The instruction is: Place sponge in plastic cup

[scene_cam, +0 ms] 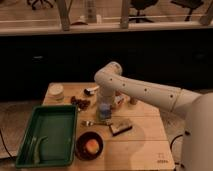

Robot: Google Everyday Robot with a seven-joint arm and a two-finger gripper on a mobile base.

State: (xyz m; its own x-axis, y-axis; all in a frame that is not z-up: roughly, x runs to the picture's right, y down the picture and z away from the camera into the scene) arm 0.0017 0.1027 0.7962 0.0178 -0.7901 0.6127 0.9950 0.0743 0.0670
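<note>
Tool [104, 101] directly above plastic cup [104, 111] at table [145, 145] centre; grip state apparently hidden, cannot tell. Risk: off-centre release, light cup tipping toward the spoon [90, 123].

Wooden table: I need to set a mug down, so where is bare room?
The wooden table is bare right of the dark red bowl, below the dark sponge. It is crowded mid-table, where the gripper hangs over the pale-blue plastic cup, beside the green tray.

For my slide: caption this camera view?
Pincer poised above plastic cup on wooden table beside green tray.
</note>
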